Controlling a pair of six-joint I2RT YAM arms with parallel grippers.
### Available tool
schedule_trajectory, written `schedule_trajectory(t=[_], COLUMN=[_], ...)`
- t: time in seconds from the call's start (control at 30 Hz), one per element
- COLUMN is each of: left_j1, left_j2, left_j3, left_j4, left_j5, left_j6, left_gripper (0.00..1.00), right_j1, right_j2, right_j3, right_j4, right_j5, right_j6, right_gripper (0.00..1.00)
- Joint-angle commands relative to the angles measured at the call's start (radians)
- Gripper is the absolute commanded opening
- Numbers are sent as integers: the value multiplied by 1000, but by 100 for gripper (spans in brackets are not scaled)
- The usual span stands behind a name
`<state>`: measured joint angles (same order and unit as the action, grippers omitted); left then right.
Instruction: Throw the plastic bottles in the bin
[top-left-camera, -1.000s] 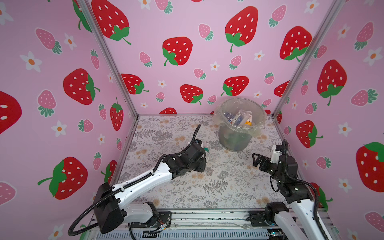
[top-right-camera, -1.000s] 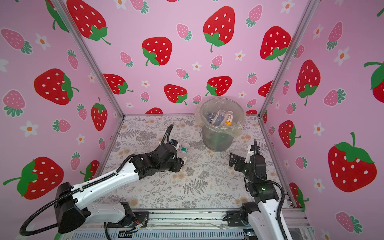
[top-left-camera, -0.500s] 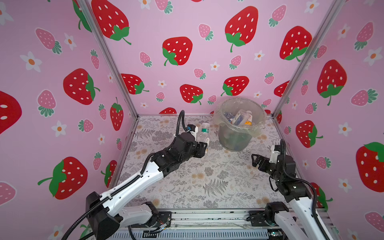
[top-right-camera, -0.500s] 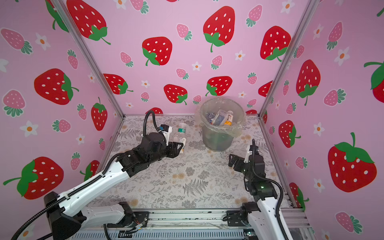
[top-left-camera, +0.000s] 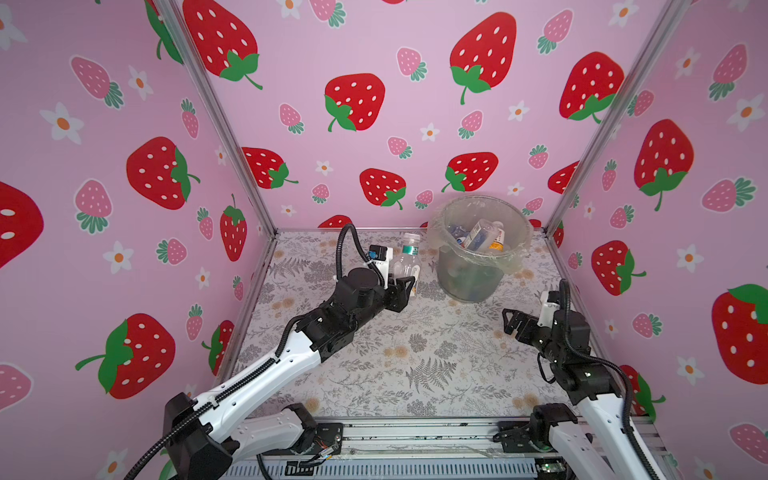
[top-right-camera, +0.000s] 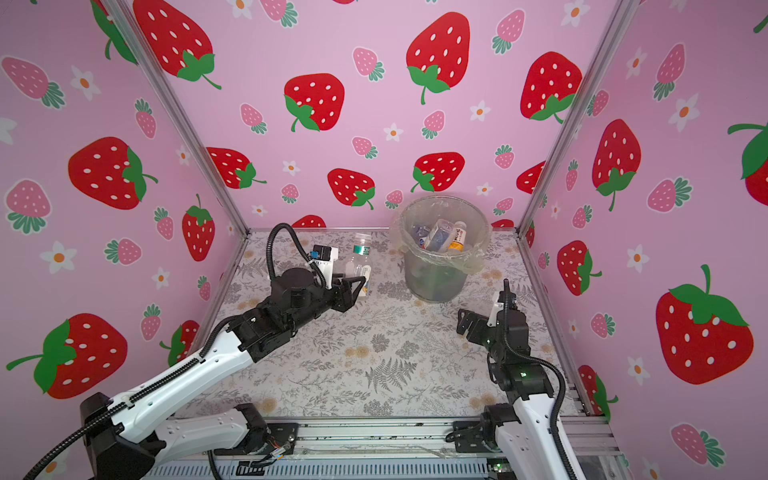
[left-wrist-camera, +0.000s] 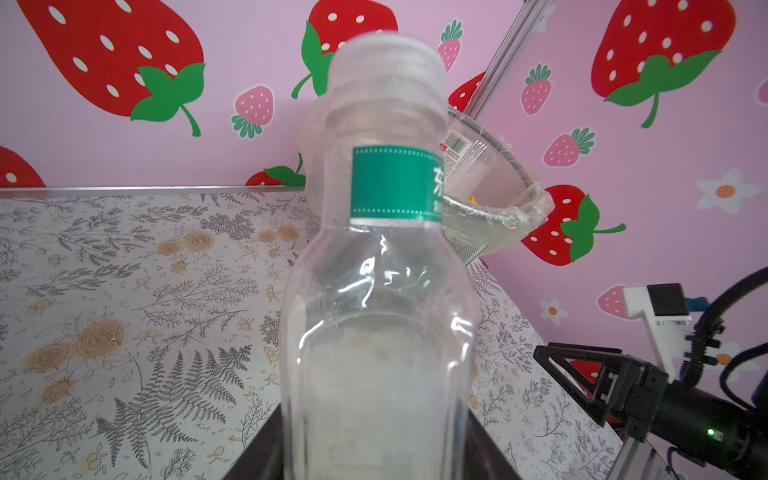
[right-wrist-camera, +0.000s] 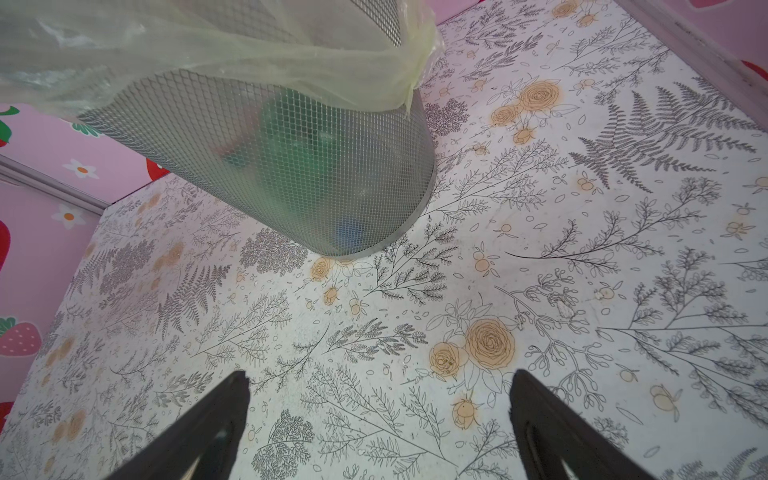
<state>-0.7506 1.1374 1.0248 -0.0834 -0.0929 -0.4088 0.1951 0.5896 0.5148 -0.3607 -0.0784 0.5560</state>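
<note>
Top views both show pink strawberry-print walls closing in a floral-patterned tabletop. The left arm stretches from the near edge toward the back middle. The right arm rises along the right wall.

Toward the back right stands the mesh bin, upright, with a clear bag liner folded over its rim. The right gripper hangs over bare tabletop in front of the bin, jaws wide apart and holding nothing. The left gripper has its jaws clamped on the lower body of a clear bottle. That bottle is held neck-up just beside the bin on its left, apart from it. Its base is well clear of the tabletop.

Several bottles lie piled inside the bin near the rim, one with an orange label. Through the mesh, the right wrist view shows green and blue shapes lower down. In the left wrist view the held bottle fills the middle, with the bin's rim behind it. A green label band circles its neck under a pale cap.
</note>
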Motion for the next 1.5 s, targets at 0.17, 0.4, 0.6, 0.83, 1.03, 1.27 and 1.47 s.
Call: schedule_trajectory(t=[0.17, 0.4, 0.6, 0.83, 1.03, 1.27, 1.47], left_j1=[8, 24, 43, 58, 69, 85, 98], left_j2=[124, 400, 735, 1126, 904, 543, 313], left_j3=[228, 597, 995, 1602, 1288, 881, 545], left_j4=[1, -28, -88, -363, -253, -221, -214], left_j5=[71, 126, 170, 196, 166, 79, -44], left_j6=[101, 168, 189, 175, 175, 209, 221], left_gripper=[41, 43, 44, 72, 99, 99, 99], right_j1=[-5, -6, -6, -6, -5, -5, -5], right_j2=[-2, 5, -1, -4, 8, 34, 63], right_j3=[-10, -4, 5, 13, 9, 8, 8], right_j4=[10, 8, -3, -13, 0, 25, 61], right_j5=[7, 3, 10, 2, -10, -22, -21], right_j6=[1, 2, 2, 4, 5, 8, 8], right_gripper=[99, 99, 99, 99, 99, 99, 99])
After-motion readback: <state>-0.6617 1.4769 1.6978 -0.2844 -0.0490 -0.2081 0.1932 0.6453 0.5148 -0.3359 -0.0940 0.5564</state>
